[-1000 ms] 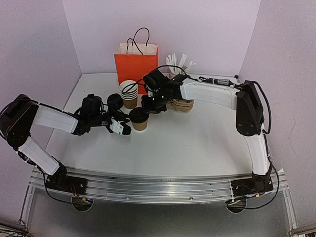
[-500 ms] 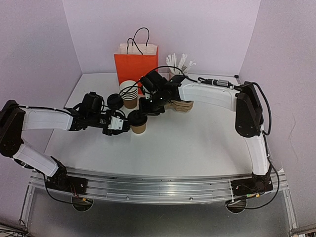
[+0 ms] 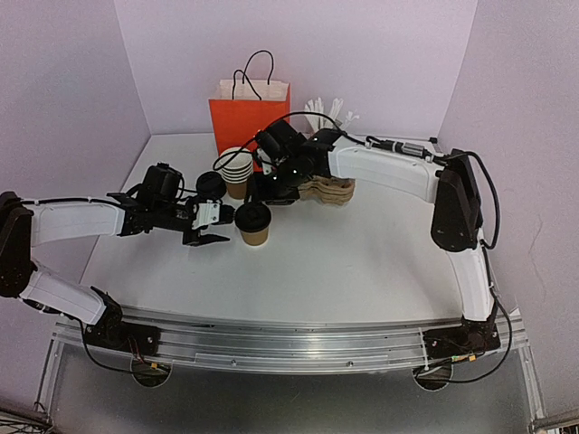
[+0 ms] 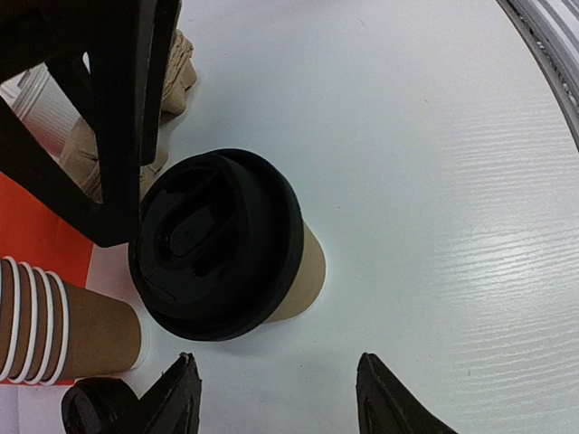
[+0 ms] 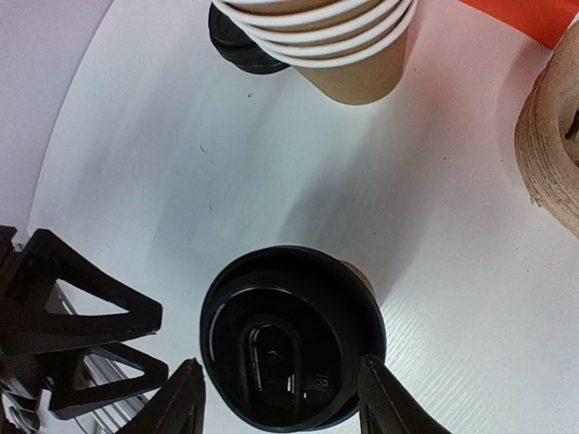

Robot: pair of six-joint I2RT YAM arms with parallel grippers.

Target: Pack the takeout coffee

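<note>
Withdrawn leftward, the left tool point(image 4: 280, 391) is held open beside the black-lidded brown kraft paper cup point(image 4: 217, 244); the right tool point(image 5: 280, 389) is spread above it.

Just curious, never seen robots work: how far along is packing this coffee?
Done: the takeout coffee is already lidded. In hand: nothing; left gripper and right gripper are open by it. Left: grasping it and, presumably, putting it in the orange bag.

One fixed high view, two close wrist views.
The top camera looks down and forward from above the near edge of the worktop point(image 3: 362, 253), taking in all of it. Both wrist cameras look steeply down from close by; all three share the takeout coffee point(image 3: 253, 223), large in each wrist view.
</note>
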